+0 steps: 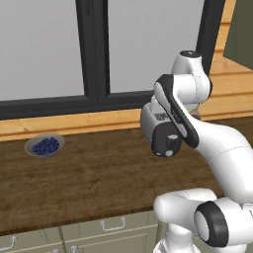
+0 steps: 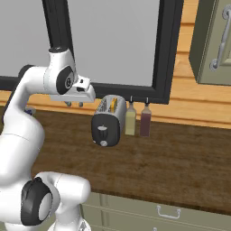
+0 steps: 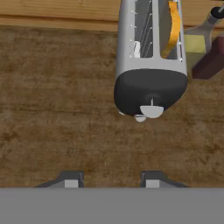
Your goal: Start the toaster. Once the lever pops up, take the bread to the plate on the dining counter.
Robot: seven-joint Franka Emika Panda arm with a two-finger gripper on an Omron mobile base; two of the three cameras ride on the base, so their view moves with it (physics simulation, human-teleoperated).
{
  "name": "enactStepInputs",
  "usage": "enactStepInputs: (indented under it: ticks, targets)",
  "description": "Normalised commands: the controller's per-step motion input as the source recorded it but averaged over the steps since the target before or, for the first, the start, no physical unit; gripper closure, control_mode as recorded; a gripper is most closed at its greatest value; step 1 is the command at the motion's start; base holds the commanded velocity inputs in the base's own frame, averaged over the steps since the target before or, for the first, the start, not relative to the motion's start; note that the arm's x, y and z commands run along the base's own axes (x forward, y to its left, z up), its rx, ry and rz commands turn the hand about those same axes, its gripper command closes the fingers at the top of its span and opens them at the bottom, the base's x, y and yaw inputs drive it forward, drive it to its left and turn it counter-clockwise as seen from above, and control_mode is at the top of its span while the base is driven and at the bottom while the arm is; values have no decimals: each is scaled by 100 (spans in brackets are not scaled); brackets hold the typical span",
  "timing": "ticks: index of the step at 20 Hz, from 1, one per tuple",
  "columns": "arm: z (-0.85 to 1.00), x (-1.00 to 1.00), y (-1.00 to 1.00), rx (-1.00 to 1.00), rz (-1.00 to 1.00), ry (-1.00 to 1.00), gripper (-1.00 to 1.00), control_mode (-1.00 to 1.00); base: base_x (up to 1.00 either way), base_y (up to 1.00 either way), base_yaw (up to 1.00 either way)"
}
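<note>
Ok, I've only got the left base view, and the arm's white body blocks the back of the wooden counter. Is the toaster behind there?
Observer: Yes, the rounded silver-grey toaster stands below the dark-framed window, with its black end panel facing away from it.
Operator: Bread loaded?
Observer: A tan slice of bread stands in the slot nearer the pale yellow bottle and the dark red bottle.
Operator: And the tool?
Observer: The tool is open, nothing between its tips, short of the black panel.

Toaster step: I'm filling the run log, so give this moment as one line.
phase: approach | gripper: open, above counter, short of toaster | bread: in slot | lever: not pressed yet
</note>
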Motion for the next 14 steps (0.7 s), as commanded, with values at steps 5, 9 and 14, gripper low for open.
enactStepInputs:
  ticks: [5, 9, 14]
  targets:
    - [-4, -18, -10, 0, -1, 0, -100, -100, 0, 0, 0]
    - [-27, -16, -61, 4, 0, 0, -100, -100, 0, 0, 0]
    - [-45, 0, -26, 6, 0, 0, -100, -100, 0, 0, 0]
